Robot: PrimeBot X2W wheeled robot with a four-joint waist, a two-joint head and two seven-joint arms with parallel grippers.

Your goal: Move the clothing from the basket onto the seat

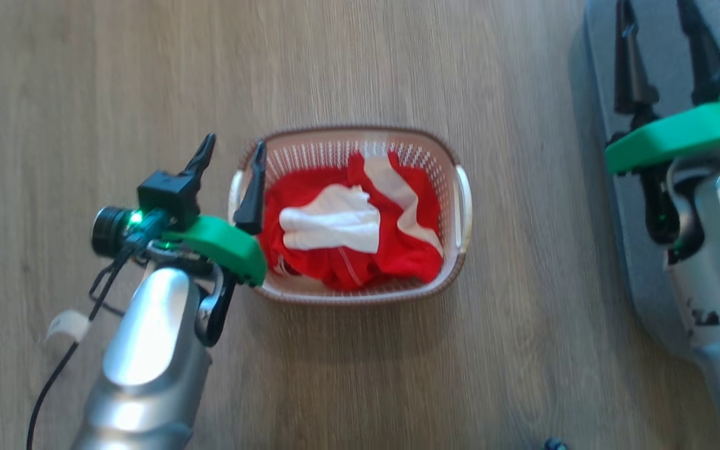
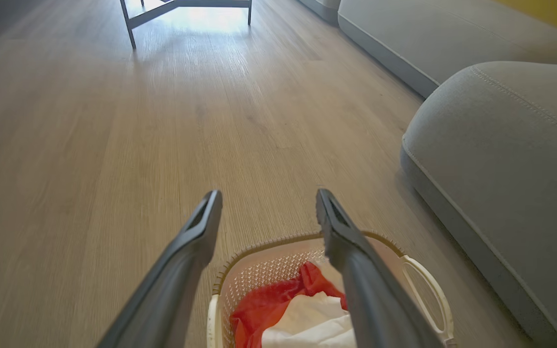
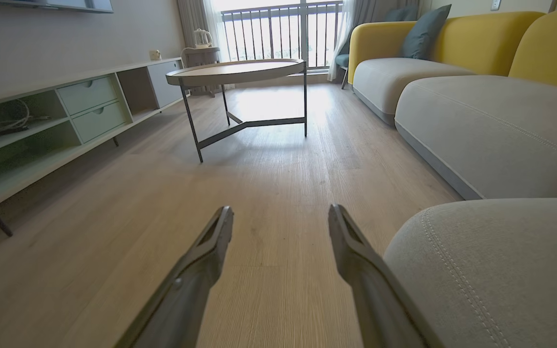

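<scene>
- Your left pincer (image 1: pixel 235 141) is spread wide and holds nothing. One finger hangs over the floor (image 1: pixel 85 94); the other crosses the left rim of the basket (image 1: pixel 360 299).
- In the left wrist view that pincer (image 2: pixel 268 193) points out across the floor rather than down, with the basket (image 2: pixel 240 275) low beneath it.
- I judge you to be on the approach to a first pick, with the task barely begun. All the clothing lies in the basket, which stands on the floor well left of the seat (image 1: pixel 669 69).
- A white cloth (image 1: pixel 335 222) lies on top, over red garments (image 1: pixel 410 250) with a broad white stripe.
- The next move calls for shifting the left pincer rightward over the heap, tipping it down, and closing on a raised fold of the white cloth (it looks the easiest piece to take alone). Keep the outer finger inside the rim, or it may catch the basket wall.
- Your right pincer (image 1: pixel 657 19) is open and empty too, held above the seat's near edge. In its wrist view the pincer (image 3: pixel 280 209) has the seat's rounded corner (image 3: pixel 491 270) just to the right.
- I can read no brand, label or writing on the basket, clothing or seat. A small pale tag (image 1: pixel 63 325) on the left arm's cable looks blank.
</scene>
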